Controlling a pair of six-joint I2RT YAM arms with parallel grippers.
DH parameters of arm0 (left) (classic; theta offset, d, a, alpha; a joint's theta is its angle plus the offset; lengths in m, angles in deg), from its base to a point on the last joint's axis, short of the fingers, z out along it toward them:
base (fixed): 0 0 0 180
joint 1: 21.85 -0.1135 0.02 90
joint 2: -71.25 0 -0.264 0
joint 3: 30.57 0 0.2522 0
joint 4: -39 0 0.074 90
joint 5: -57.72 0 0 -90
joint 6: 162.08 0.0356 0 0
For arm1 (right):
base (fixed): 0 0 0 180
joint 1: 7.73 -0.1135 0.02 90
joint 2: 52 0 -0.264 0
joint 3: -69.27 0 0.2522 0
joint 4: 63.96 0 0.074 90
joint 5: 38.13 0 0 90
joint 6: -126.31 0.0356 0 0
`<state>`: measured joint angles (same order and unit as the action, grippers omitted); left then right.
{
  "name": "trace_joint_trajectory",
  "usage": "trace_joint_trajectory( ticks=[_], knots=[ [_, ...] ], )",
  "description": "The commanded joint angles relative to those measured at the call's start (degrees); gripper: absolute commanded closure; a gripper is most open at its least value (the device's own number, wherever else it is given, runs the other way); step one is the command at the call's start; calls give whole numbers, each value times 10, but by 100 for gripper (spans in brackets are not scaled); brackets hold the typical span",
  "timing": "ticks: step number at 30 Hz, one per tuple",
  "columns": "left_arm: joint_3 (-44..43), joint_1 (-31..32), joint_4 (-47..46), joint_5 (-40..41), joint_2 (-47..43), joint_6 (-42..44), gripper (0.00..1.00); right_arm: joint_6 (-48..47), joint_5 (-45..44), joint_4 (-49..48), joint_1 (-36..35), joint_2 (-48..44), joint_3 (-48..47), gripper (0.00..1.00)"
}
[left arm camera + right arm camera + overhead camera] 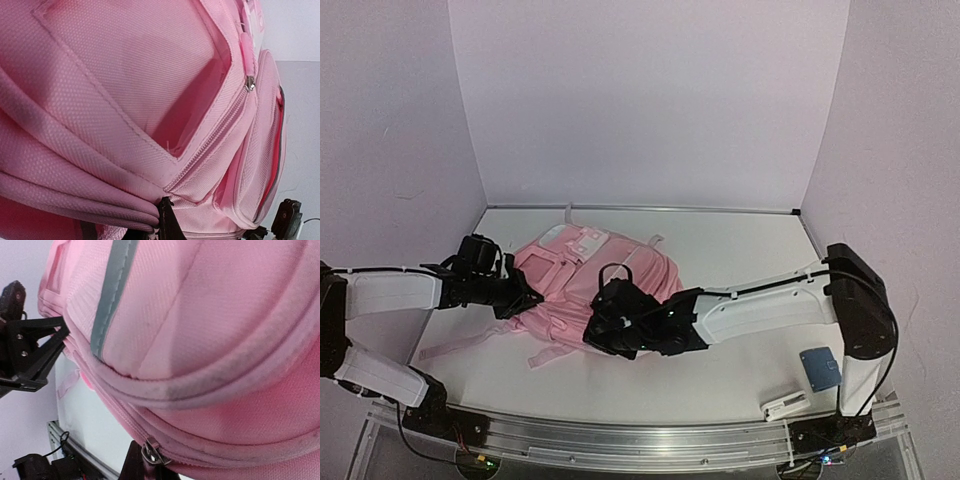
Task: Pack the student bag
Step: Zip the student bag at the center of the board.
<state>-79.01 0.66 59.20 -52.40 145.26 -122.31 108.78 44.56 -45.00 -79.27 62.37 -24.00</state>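
**Left hand** (517,293): at the bag's left side. Closed tight, it appears to pinch a fold of pink fabric at the bag's edge. The wrist view shows one dark fingertip (166,220) pressed against stacked seams.

**Student bag** (582,275): soft, pink, lying on the white worktop (720,250) left of centre, front pockets upward, straps trailing toward the near left edge.

**Right hand** (610,322): at the bag's near right edge. Closed tight, seemingly on a metal zip pull (150,452).

**Blue flat item** (819,368) and **small white item** (785,406): by the right arm's base, well apart from the bag. Their kind cannot be told.

**Step in hand (judged):** drawing the zip along with the right hand while the left holds the bag. Nothing packed is visible.

**Next move calls for:** both arms pulling together, evenly, so the soft cloth does not slip free.

**Writing:** none readable. The pale patch (586,240) on the front pocket is too small to tell.
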Motion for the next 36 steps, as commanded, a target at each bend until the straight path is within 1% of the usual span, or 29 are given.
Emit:
trace_joint_trajectory(
  ticks=[1,5,8,11,13,17,19,21,22,23,25,26,28,30,33,36],
  knots=[
    [-7,-44,5,80,-9,72,100,4,47,50,29,-82,55,100],
    [-15,-54,2,87,-7,107,100,-25,129,29,67,-109,102,100],
    [-20,-63,2,97,-2,124,100,-39,190,-13,98,-139,159,100],
    [-25,-73,-3,101,5,140,100,-61,253,-44,128,-160,191,100],
    [-30,-77,-10,102,11,156,100,-75,274,-47,142,-173,207,100],
    [-40,-83,-17,106,21,189,100,-100,272,-47,174,-194,242,100],
    [-44,-84,-29,106,21,214,100,-128,233,-47,185,-203,248,100],
    [-63,-84,-26,85,22,252,99,-174,215,-47,187,-204,235,100],
    [-74,-84,-16,69,23,266,96,-193,221,-54,187,-203,227,100],
    [-90,-82,-6,54,22,279,84,-215,237,-66,186,-203,219,100],
    [-119,-71,15,41,18,302,57,-244,266,-77,182,-203,203,100],
    [-131,-50,32,62,14,312,41,-257,273,-78,180,-205,197,100],
    [-160,4,65,135,1,334,28,-275,287,-78,178,-207,192,100],
    [-184,59,89,212,-9,340,20,-283,289,-78,178,-210,192,100],
    [-200,129,92,276,-23,346,13,-288,295,-83,178,-212,195,100],
    [-206,195,76,286,-21,368,11,-282,300,-98,178,-213,202,100]
  ],
)
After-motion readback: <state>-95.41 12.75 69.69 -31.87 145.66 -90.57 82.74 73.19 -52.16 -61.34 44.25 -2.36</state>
